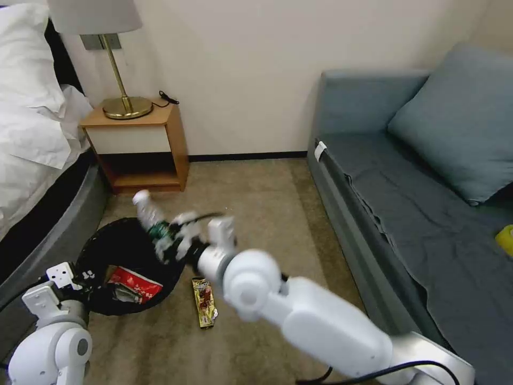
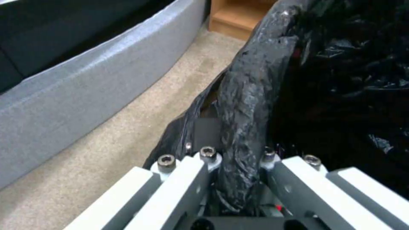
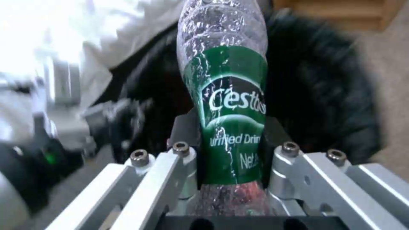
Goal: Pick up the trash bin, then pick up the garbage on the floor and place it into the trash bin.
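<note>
The small clear plastic bottle with the green label (image 1: 151,220) is pinched between the jaws of the right gripper (image 1: 172,241), which is held over the right-hand rim of the small round trash bin lined with a crinkled black plastic bag (image 1: 107,246). In the right wrist view the bottle (image 3: 225,105) is seen clamped at its label by the right gripper (image 3: 230,140), with its capped end pointing away over the dark bin mouth (image 3: 324,95). The bin is gripped at its near-left rim by the left gripper (image 1: 72,278); in the left wrist view the left gripper (image 2: 236,153) is pressed together on the bag-covered rim (image 2: 251,95). A red-and-white crumpled packet (image 1: 134,283) is seen lying inside the bin. A dark brown-yellow snack wrapper (image 1: 204,301) is left on the short-pile beige-brown carpet floor (image 1: 256,198), just beside the bin's right side. The bin is placed near the curved grey bed base (image 1: 59,235), in front of the wooden nightstand (image 1: 140,147); the blue-grey sofa (image 1: 417,203) is set along the carpet's right edge.
</note>
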Controlling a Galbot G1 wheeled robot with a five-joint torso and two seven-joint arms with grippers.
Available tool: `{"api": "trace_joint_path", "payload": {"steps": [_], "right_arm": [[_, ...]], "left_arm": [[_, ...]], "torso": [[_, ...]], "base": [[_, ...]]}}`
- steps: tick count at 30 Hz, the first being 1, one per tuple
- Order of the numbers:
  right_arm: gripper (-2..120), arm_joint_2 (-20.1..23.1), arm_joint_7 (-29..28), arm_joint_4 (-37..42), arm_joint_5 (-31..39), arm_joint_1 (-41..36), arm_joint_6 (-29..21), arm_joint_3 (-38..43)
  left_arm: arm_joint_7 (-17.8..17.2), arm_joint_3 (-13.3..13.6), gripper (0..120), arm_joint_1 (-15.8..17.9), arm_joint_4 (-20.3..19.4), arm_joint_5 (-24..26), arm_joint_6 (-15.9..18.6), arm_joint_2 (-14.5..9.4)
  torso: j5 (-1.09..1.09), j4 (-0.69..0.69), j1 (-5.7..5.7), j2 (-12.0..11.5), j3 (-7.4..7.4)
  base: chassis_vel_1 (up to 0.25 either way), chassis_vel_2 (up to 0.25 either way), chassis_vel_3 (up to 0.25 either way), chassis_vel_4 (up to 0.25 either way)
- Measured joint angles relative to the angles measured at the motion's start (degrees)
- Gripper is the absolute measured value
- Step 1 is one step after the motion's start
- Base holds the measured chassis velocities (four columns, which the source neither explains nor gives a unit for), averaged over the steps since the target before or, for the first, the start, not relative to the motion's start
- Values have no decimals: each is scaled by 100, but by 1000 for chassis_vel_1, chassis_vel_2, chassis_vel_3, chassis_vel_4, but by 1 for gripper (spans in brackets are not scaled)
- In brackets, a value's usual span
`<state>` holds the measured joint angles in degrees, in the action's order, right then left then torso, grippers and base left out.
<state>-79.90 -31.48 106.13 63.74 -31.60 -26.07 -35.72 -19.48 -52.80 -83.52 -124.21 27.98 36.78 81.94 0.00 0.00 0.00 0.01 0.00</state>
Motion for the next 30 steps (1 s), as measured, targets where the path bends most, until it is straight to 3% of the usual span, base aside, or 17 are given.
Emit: {"api": "trace_joint_path", "payload": {"steps": [6, 14, 30], "right_arm": [[20, -379, 20, -676, -455, -15, 231, -339], [24, -581, 124, -1146, -731, 9, 388, -370], [85, -412, 185, -1074, -873, 18, 412, -291]], "left_arm": [[-20, 39, 2, 6, -119, 2, 31, 99], [-21, 54, 2, -29, -210, -1, 45, 148], [-2, 77, 2, 4, -187, 6, 46, 119]], "torso": [[0, 0, 0, 0, 0], [-1, 0, 0, 0, 0], [0, 0, 0, -1, 0]], "base": [[0, 0, 0, 0], [0, 0, 0, 0], [0, 0, 0, 0]]}}
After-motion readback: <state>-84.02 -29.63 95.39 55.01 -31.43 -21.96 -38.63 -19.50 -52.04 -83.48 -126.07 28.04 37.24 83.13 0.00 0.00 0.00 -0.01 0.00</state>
